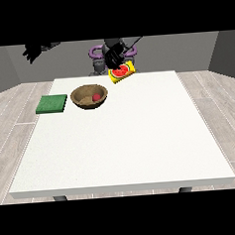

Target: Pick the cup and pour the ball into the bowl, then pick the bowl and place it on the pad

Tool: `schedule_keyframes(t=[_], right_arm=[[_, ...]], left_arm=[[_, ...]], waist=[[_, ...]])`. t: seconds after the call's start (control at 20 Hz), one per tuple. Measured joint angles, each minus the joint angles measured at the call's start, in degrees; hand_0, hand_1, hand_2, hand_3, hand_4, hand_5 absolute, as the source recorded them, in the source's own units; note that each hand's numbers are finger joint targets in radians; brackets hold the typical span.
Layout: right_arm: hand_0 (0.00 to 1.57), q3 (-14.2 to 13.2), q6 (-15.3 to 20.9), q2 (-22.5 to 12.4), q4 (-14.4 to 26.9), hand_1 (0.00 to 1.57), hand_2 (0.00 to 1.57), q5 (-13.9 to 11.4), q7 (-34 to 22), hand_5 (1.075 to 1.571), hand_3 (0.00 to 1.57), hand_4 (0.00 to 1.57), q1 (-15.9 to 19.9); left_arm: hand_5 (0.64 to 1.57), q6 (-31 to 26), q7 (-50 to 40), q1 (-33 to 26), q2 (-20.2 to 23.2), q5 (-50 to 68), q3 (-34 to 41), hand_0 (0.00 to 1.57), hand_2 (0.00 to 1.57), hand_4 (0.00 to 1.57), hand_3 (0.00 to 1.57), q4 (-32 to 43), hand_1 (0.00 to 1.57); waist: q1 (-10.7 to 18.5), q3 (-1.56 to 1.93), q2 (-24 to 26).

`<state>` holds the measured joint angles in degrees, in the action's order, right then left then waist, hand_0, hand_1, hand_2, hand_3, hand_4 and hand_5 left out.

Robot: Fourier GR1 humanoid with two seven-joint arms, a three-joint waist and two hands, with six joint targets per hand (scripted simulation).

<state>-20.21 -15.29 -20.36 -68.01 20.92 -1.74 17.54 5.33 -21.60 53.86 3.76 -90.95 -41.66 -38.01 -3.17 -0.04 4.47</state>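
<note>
One ball (96, 97) lies in the bowl (89, 97) — pour judged done. Hand at the view's right (114, 55) grips the tilted cup (122, 72); other hand (33, 52) raised, fingers unclear; pad (52, 103) beside bowl.

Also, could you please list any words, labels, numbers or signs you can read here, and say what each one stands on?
None can be read.
The yellow cup, held by the hand at the view's right, bears a red watermelon-like picture, no letters.
The bowl, red ball, green pad and table are unmarked.

Green pad (52, 104), brown bowl (89, 97), red ball (96, 97), yellow watermelon-patterned cup (122, 72).
</note>
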Motion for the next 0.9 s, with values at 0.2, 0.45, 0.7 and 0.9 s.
schedule_keyframes(t=[0.2, 0.45, 0.7, 0.9], right_arm=[[0.00, -0.9, 1.5, -0.2, 0.1, 0.00, 0.00, -0.5, 0.3, 1.568, 0.32, 0.52, -1.4], [0.00, -1.6, 3.7, 0.2, -0.3, 0.00, 0.00, -0.9, -0.1, 1.566, 0.00, 0.55, -2.5], [0.00, -1.1, 4.5, 1.7, -1.7, 0.00, 0.00, -0.4, 0.5, 1.564, 0.11, 0.59, -0.7], [0.00, 0.0, 5.4, 3.5, -2.9, 0.00, 0.00, -0.7, 1.4, 1.567, 0.23, 0.58, 1.4]], left_arm=[[1.562, 7.7, 0.5, -4.2, 1.2, 8.1, 7.9, 0.08, 1.40, 0.80, 1.57, -4.8, 0.08], [1.559, 16.0, 4.5, -11.9, 3.3, 18.3, 15.8, 0.70, 1.57, 1.13, 1.23, -9.6, 0.70], [1.495, 21.6, 9.1, -20.4, -1.4, 38.2, 23.3, 0.00, 0.00, 0.85, 0.00, -16.2, 0.00], [1.469, 23.1, 15.8, -26.5, -2.9, 56.4, 24.9, 0.00, 0.00, 0.88, 0.00, -23.2, 0.00]], waist=[[3.5, -0.10, 0.6], [7.9, -0.13, 0.9], [7.9, -0.88, -4.1], [6.9, -1.01, -8.7]])
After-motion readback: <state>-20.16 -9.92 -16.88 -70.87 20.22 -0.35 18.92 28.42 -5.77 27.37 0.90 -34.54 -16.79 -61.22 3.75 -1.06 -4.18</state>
